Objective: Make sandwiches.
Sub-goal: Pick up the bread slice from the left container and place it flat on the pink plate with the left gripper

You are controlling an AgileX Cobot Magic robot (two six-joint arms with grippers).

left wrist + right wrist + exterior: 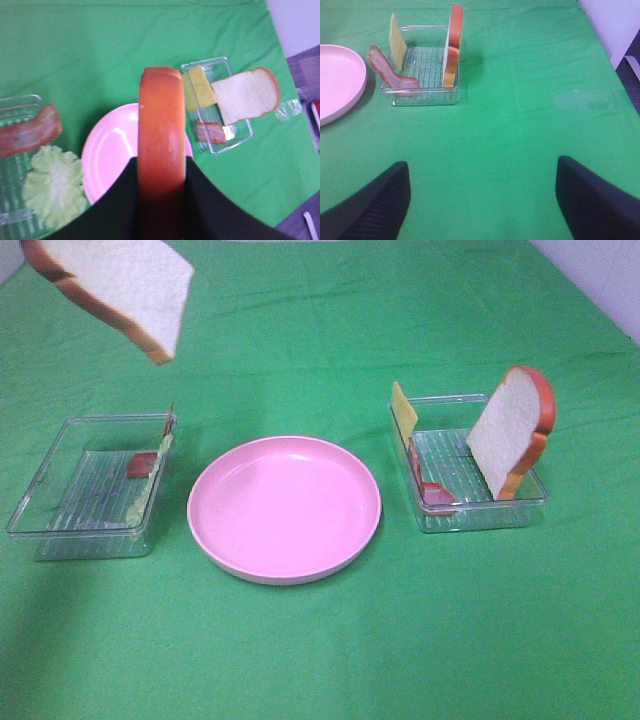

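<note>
– Sandwich bread is where we start. One slice hangs high above the left side of the table, edge-on in the left gripper, whose jaws are clamped on its two faces. Nothing is stacked yet.
– We grip it at one end only. In our judgement the slice could twist or slip out as we swing toward the pink plate. From that height it might bounce off the rim onto the green cloth.
– Agreed. We also risk setting it down on its edge rather than flat, and then every later layer would sit crooked.
– What of the rest? Lettuce and a bacon strip lie in the left tray, just beside the plate. If we come down off-centre, the slice may clip that tray's wall.
– The right tray worries us more. The second slice and the cheese stand upright against its walls, and another bacon strip leans beside the cheese. A nudge would topple them.
– Our right gripper is spread wide and empty over bare cloth, well apart from that tray.
– Then the arms could meet over the plate if we reach with both together. We should take turns.
</note>
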